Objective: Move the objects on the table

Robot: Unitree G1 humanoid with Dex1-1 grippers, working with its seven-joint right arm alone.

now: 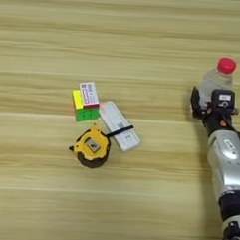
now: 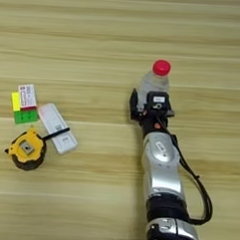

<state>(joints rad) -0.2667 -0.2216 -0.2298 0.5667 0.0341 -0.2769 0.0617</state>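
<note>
Beyond the task's own things and the robot, neither view shows anything else. The table [image 1: 122,22] fills both views out to every edge and corner, so no floor, wall or other furniture shows around it. Its light wood with horizontal plank grain lines carries no stray item of any kind, neither along the edges nor in the corners.
</note>
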